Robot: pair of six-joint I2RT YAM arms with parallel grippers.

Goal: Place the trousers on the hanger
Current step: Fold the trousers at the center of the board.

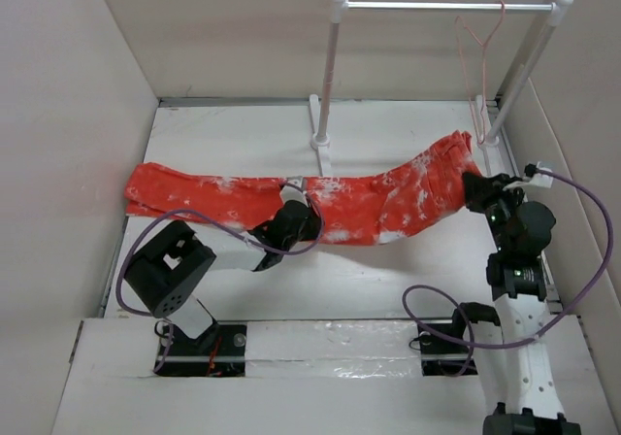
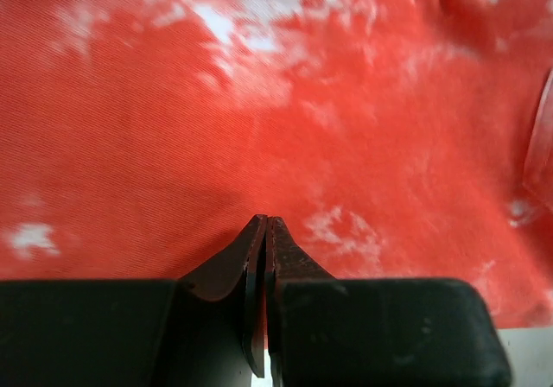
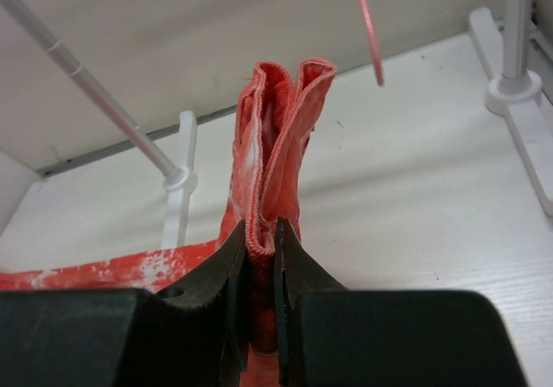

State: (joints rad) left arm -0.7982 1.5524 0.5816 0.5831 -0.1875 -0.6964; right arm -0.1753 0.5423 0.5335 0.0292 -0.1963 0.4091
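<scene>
The orange-red trousers (image 1: pixel 388 202) lie stretched across the table from left to right. My left gripper (image 1: pixel 299 205) is shut, its tips resting on the middle of the cloth; in the left wrist view (image 2: pixel 265 223) the trousers (image 2: pixel 259 102) fill the picture and no fold shows between the jaws. My right gripper (image 1: pixel 477 184) is shut on the right end of the trousers, where a folded hem (image 3: pixel 276 128) stands up between its jaws (image 3: pixel 263 240). The pinkish-red wire hanger (image 1: pixel 482 56) hangs from the rail's right end, behind and above the right gripper; its lower tip (image 3: pixel 369 33) shows in the right wrist view.
A white metal rail (image 1: pixel 437 6) on two posts stands at the back; its left post base (image 1: pixel 319 129) is just behind the trousers, its right base (image 3: pixel 518 93) by the right gripper. Cardboard walls (image 1: pixel 58 115) close in the sides and back.
</scene>
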